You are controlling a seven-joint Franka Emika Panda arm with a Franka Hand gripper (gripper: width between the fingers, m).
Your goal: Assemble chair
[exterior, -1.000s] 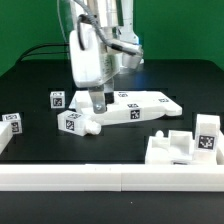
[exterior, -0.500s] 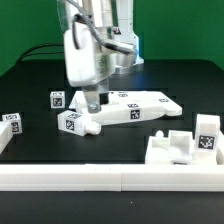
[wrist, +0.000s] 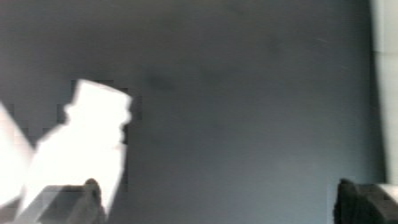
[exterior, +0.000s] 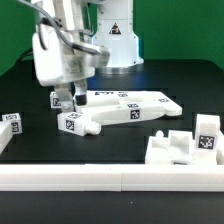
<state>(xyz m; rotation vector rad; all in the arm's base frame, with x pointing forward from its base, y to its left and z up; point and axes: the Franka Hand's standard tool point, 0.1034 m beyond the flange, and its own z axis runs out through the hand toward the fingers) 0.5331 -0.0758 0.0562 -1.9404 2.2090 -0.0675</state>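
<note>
Several white pieces of the chair (exterior: 170, 152) lie apart on the dark surface (exterior: 35, 150). The boxy seat frame (exterior: 185, 150) stands toward the exterior view's right, open side up, with a square tag on its raised corner. Toward the exterior view's left lies a pegged bar (exterior: 76, 124), tag facing the camera and its peg pointing at the seat frame. A small tagged block (exterior: 56, 99) sits behind it, and another tagged piece (exterior: 10, 122) is at the picture's left edge.

The tool (exterior: 66, 103) hangs over the surface just beside the small tagged block and above the pegged bar. Its two fingers are spread wide with nothing between them. In the wrist view the tool (wrist: 217, 203) shows both dark fingertips (wrist: 68, 200) well apart. Below them is bare surface and a blurred white shape (wrist: 80, 140), possibly one of the tagged pieces.

The marker board (exterior: 150, 103) lies flat behind the bar, reaching toward the exterior view's right. A long white rail (exterior: 90, 178) runs across the front, just before the seat frame.
</note>
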